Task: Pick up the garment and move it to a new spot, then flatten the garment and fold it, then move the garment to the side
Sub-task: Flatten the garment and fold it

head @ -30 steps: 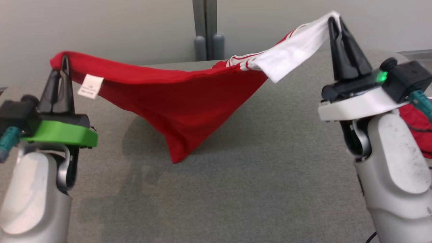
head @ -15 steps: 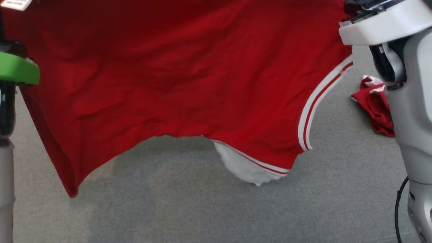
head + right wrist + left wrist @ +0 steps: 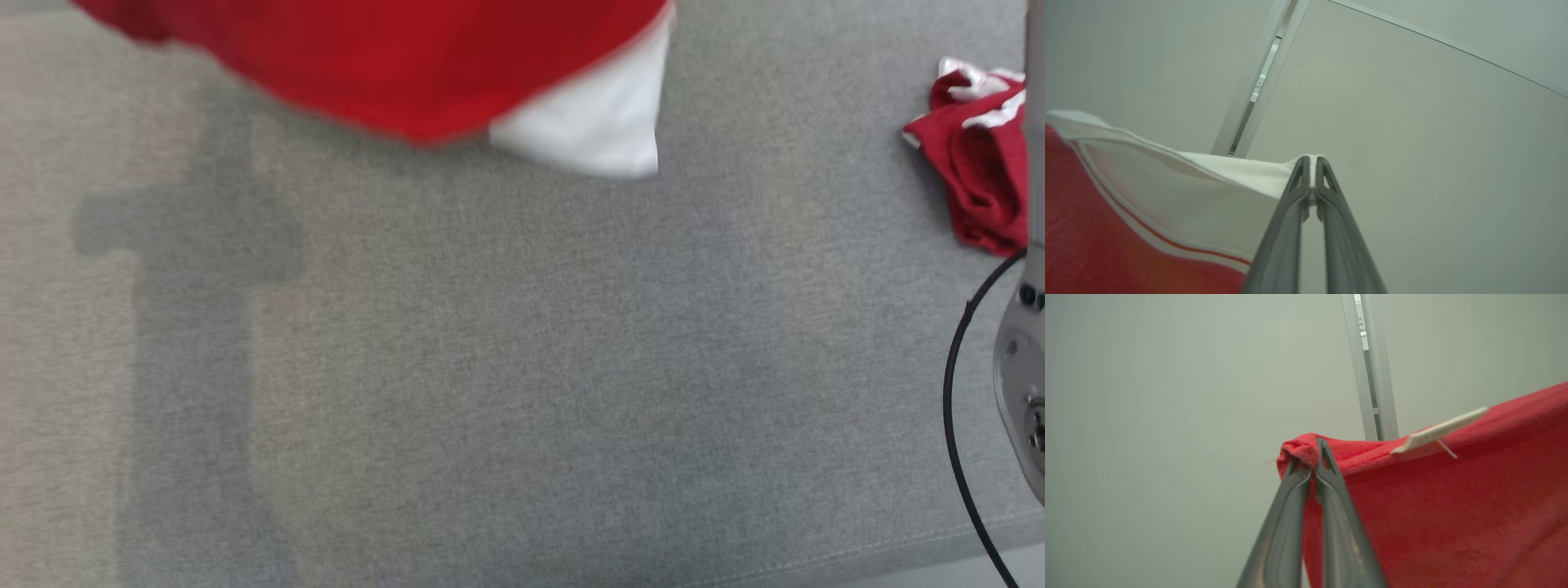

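The garment point(image 3: 392, 65) is red with white trim and a white panel. It hangs in the air, and its blurred lower edge dips into the top of the head view above the grey table point(image 3: 490, 367). My left gripper point(image 3: 1312, 455) is shut on a bunched red corner of the garment point(image 3: 1453, 506), close to a white tag point(image 3: 1437, 433). My right gripper point(image 3: 1311, 163) is shut on the white edge of the garment point(image 3: 1167, 192), which stretches away to the left in that view.
A second red and white cloth point(image 3: 976, 163) lies crumpled at the table's right side. My pale right arm point(image 3: 1024, 359) and a black cable point(image 3: 955, 392) run along the right edge. The table's front edge point(image 3: 898, 555) shows at the lower right.
The head view has tilted down toward the table. Both grippers have gone up out of it with the garment, whose lower edge now hangs higher in the picture.
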Robot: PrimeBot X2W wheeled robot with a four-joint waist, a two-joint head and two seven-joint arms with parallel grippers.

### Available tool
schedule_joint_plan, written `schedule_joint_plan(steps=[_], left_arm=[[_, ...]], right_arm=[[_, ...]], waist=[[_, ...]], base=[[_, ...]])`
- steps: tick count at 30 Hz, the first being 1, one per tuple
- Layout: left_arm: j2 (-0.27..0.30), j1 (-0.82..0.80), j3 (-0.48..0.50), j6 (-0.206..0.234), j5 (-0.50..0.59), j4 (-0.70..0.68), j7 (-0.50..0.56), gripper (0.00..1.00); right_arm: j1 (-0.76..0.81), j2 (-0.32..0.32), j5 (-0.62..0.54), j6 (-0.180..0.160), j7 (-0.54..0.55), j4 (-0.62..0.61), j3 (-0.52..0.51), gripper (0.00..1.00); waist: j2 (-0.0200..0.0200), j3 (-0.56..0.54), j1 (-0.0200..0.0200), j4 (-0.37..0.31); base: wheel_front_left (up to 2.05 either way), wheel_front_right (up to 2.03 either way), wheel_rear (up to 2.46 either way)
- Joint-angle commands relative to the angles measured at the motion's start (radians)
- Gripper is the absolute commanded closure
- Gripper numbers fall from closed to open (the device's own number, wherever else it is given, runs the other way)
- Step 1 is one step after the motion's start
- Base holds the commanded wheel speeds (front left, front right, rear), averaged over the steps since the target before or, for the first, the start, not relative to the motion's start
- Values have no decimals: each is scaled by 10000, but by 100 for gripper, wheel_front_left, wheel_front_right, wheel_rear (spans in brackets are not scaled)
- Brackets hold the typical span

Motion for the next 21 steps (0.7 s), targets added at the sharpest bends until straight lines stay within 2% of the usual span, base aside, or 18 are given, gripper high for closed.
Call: schedule_joint_plan(steps=[1,5,11,15,21], left_arm=[[-3,-420,32,1,29,248,-298,100],[-48,-717,199,-11,-200,885,-786,100],[-210,1037,668,-27,-665,1415,-1106,100],[-742,3109,1199,-40,-1118,1631,-1154,100],[-2031,6304,1910,-43,-1030,1760,-1155,100]], right_arm=[[-190,59,-155,-18,-76,108,-238,100],[-103,233,-246,-18,-119,-231,-661,100],[2010,270,355,-28,-125,-1154,-705,100],[4264,373,947,-30,-127,-1609,-502,100],[7598,570,1698,-30,-131,-1917,-421,100]], waist=[[0,971,-2,-246],[0,933,-2,-290],[0,569,-2,-305],[0,182,-2,-346],[0,-530,-2,-328]], base=[[0,0,0],[0,0,0],[0,0,0],[0,0,0],[0,0,0]])
